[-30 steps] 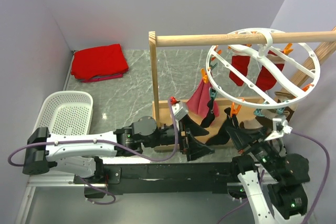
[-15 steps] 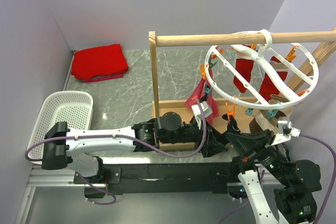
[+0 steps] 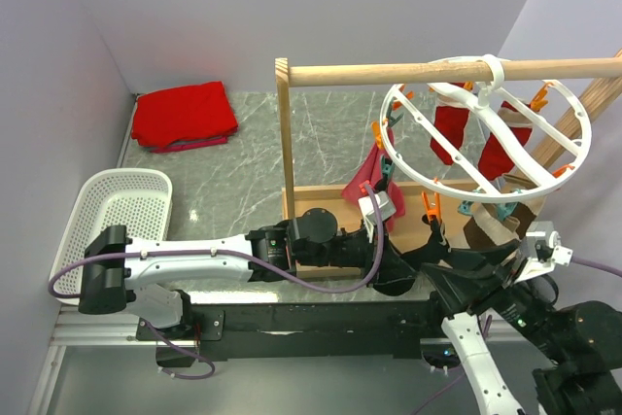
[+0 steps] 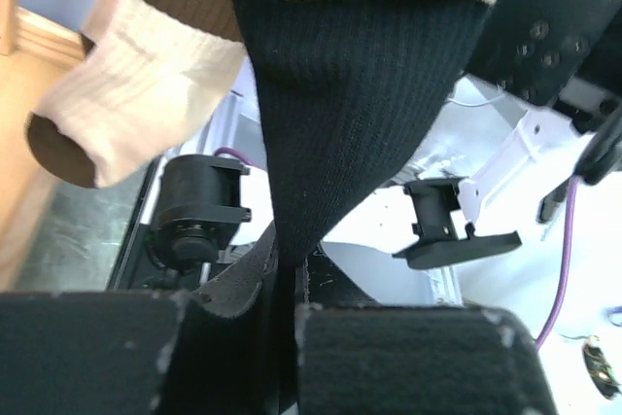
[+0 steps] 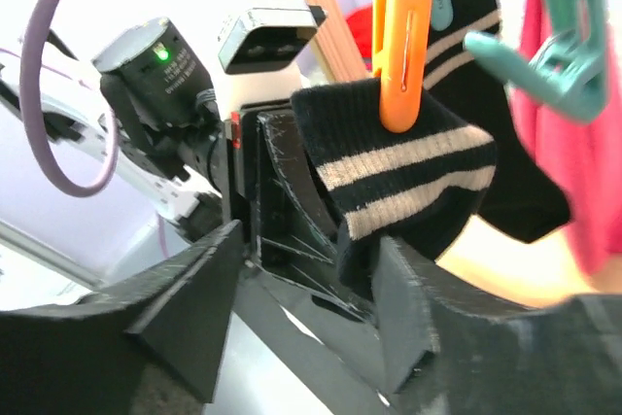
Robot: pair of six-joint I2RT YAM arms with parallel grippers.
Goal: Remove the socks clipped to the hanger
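Two dark pads [image 4: 408, 362] of the left jaws are seen pressed together on the lower end of a black sock [image 4: 340, 123]. Only a thin slit is left between them, and the fabric is pinched there. The sock is drawn taut upward from that grip, and its cream stripes are shown at the top of the left wrist view. Just beside it a brown-and-cream sock [image 4: 126, 114] is hung, with its brown toe hanging down.

The right jaws are held wide apart and nothing is gripped by them. The striped cuff of the black sock hangs between their two fingers [image 5: 185, 308]; whether the right-hand finger is touched by it cannot be told. The cuff is clipped by an orange peg [image 5: 400, 55], with a teal peg [image 5: 544, 55] near it and a pink sock [image 5: 573, 143] behind.

Both jaws are placed under the near rim of the hanger [image 3: 457, 189], a white ring hung by its hook from a wooden rail [image 3: 389, 74]. Two red socks [image 3: 449, 128] are clipped on its far side.

On the marble worktop [image 3: 243, 172] a folded red cloth [image 3: 185, 114] is laid at the far left. A white basket [image 3: 121, 206] is set at the near left, well apart from the hanger.
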